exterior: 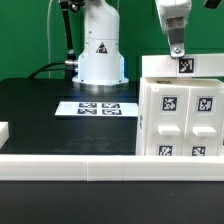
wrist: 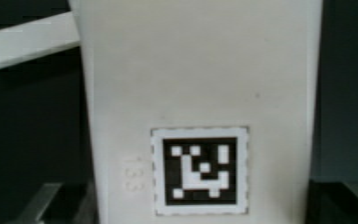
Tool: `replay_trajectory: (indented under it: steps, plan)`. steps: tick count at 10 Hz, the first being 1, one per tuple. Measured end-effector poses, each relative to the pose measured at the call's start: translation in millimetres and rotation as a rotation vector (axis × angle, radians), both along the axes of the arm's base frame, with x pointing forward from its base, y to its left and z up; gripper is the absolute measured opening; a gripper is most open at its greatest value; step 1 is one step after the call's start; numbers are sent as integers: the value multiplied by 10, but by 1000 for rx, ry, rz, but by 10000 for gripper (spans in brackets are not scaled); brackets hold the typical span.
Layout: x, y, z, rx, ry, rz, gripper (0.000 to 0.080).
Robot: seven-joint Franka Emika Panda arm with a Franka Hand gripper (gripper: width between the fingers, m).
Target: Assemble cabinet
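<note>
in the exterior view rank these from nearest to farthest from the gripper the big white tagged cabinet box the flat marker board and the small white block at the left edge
1. The big white plastic cabinet box with square tags, directly under the gripper, on the exterior view's right.
2. The thin flat white marker board, lying on the black table near the middle.
3. The small white block, at the exterior view's far left edge.

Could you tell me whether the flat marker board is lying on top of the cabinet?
No, the marker board lies flat on the black table, apart from the cabinet on the exterior view's right.
</note>
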State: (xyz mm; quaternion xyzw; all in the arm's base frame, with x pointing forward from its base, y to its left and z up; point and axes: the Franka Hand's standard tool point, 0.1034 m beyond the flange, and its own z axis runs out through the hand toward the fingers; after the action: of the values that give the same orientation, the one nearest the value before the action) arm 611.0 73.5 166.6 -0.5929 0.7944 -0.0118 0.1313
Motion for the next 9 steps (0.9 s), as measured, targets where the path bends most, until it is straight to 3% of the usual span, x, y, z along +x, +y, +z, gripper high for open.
replay_trajectory:
  steps: [1,4,5,6,7,9]
  plan:
    - [1,1,-1,34,11,-87,560]
    - [3,3,-1,47,16,-115,560]
    - [2,10,0,45,15,-103,631]
    - [10,25,33,42,5,-78,631]
    - [19,39,72,41,-5,-55,770]
    - [28,85,122,45,-16,-34,791]
